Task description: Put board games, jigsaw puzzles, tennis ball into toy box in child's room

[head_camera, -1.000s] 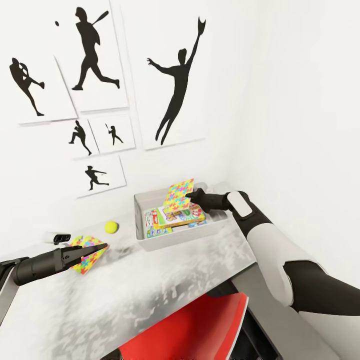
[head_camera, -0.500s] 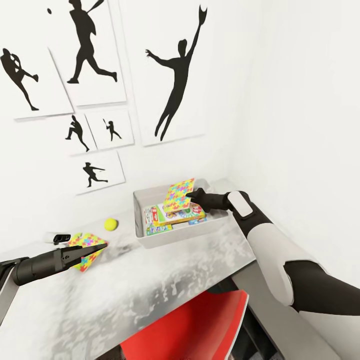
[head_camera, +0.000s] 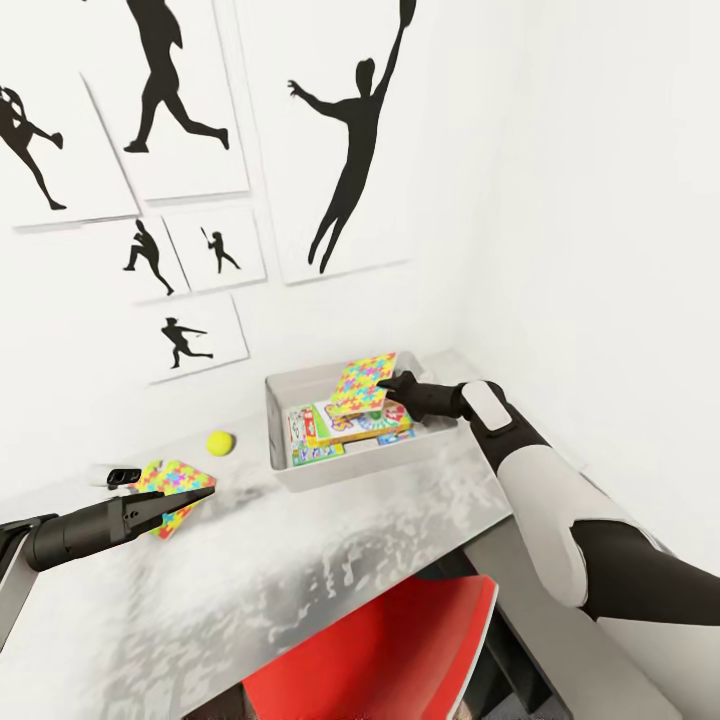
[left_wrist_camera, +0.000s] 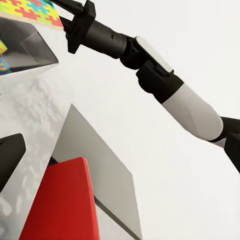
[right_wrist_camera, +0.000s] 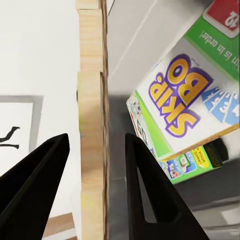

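Note:
The pale grey toy box (head_camera: 340, 472) stands on the table (head_camera: 330, 570) by the wall corner. Inside lie board games: a white-green one (head_camera: 308, 436) and a Skip-Bo box (head_camera: 368, 420), the latter also close up (right_wrist_camera: 185, 105). My right gripper (head_camera: 392, 388) is shut on a jigsaw puzzle (head_camera: 365, 382), holding it tilted over the box; its edge (right_wrist_camera: 92, 125) runs between the fingers. A second jigsaw puzzle (head_camera: 170, 485) lies flat on the table, under the tip of my left gripper (head_camera: 205, 493), which looks open. The tennis ball (head_camera: 220, 441) rests between that puzzle and the box.
A red chair (head_camera: 400, 650) is tucked under the table's near edge. A small black part of my left arm shows beside the flat puzzle. Sports-silhouette pictures (head_camera: 345, 150) hang above. The dark grey top (head_camera: 570, 650) runs under my right arm.
The whole view has shifted, so the camera moved. My right gripper still holds the puzzle over the box, a touch further right. The left arm has not moved.

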Robot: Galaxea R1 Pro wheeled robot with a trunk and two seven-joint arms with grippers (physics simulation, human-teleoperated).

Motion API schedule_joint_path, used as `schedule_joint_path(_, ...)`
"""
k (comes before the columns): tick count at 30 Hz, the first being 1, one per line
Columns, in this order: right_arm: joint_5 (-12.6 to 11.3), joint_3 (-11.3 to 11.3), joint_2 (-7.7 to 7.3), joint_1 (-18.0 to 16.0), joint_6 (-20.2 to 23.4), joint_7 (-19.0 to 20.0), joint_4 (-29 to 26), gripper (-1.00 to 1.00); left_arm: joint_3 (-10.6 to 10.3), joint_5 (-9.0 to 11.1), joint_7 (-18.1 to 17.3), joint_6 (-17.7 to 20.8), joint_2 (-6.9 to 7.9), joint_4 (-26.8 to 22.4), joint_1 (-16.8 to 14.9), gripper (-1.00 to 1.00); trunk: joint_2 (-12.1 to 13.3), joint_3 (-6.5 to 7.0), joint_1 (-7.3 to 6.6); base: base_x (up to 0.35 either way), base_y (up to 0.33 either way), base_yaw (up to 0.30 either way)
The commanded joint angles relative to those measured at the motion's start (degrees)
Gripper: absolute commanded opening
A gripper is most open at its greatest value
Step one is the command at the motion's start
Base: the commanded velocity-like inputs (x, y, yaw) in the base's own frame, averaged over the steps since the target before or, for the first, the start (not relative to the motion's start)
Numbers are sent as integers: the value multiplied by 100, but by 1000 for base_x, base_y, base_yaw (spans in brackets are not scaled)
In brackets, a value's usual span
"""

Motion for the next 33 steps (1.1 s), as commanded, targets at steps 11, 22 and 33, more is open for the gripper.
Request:
schedule_joint_path(11, 49, -58, 5, -6, 15, 14, 3, -100, -1, 8, -13, 60, 2, -3, -2, 100, -12, -115, 3, 0, 0, 0)
schedule_joint_path(22, 55, -61, 10, -6, -23, -1, -1, -100, -9, 8, -7, 60, -4, -3, -1, 100, -12, -199, 3, 0, 0, 0)
schedule_joint_path(33, 50, -61, 14, -6, -39, -12, 1, -100, -10, 8, 4, 60, -24, -3, 1, 100, -12, -204, 3, 0, 0, 0)
